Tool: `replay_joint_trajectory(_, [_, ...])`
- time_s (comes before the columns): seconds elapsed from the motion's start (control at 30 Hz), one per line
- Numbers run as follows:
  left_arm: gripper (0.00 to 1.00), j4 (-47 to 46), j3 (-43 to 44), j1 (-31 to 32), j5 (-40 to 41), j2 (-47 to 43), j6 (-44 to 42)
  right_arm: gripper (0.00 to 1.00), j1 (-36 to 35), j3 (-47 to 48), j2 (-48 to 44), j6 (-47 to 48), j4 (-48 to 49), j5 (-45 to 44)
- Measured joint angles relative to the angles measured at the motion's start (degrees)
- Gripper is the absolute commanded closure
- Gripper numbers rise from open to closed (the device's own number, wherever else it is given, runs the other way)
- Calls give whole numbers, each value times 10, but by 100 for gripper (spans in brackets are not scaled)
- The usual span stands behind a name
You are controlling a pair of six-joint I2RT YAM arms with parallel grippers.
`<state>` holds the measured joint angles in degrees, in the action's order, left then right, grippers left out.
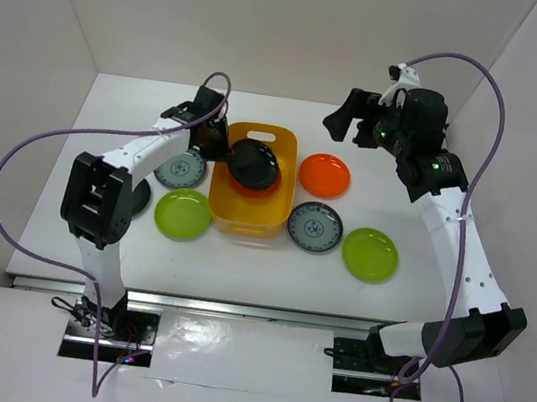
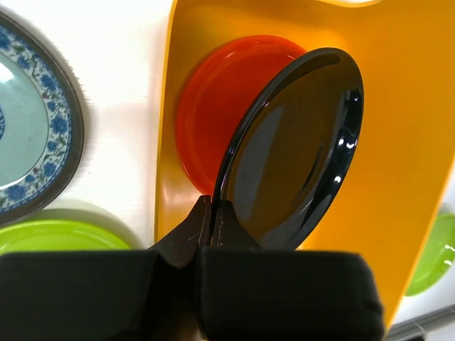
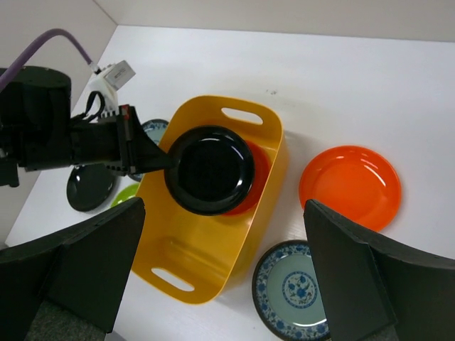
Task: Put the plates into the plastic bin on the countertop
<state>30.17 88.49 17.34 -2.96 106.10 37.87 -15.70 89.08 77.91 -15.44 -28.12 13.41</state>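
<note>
Top view: the left gripper pinches the rim of the black plate, holding it over the bin, where an orange plate lies on the floor. The right gripper hangs raised beyond the bin's far right corner, well apart from it. On the white countertop a second orange plate sits just right of the bin. A left blue plate and a right blue plate flank the bin, as do a left green plate and a right green plate. White walls close in on three sides, and purple cables loop from both arms. Left wrist view: the fingers are pressed onto the near edge of the black plate, which stands tilted above the orange plate inside the bin — whether the two plates touch cannot be told. Right wrist view: this gripper's fingers are spread wide and hold nothing. Between them, far below, are the bin with a slot handle at each end, the black plate and the second orange plate.
</note>
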Motion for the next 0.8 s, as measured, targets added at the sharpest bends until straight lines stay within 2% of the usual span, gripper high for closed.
replay_joint_trajectory(0.17, [98,11,39,11,11,52,-2,0,4,-17,-2,-2,-3,10])
replay_joint_trajectory(0.27, [81,19,73,17,17,83,-3,0,4,-25,-2,-2,-3,11])
replay_joint_trajectory(0.3, [68,24,85,18,19,93,-4,0,4,-27,-2,-2,-3,12])
replay_joint_trajectory(0.5, [49,38,110,21,32,108,-3,0,13,-56,-9,-4,-1,12])
replay_joint_trajectory(0.53, [34,40,111,21,33,108,-3,0,18,-62,-10,-4,1,12])
replay_joint_trajectory(0.57, [1,42,112,21,34,108,-5,0,22,-70,-10,-5,2,11])
replay_joint_trajectory(0.8, [0,62,122,30,21,94,-2,0,70,-152,-8,-13,36,25])
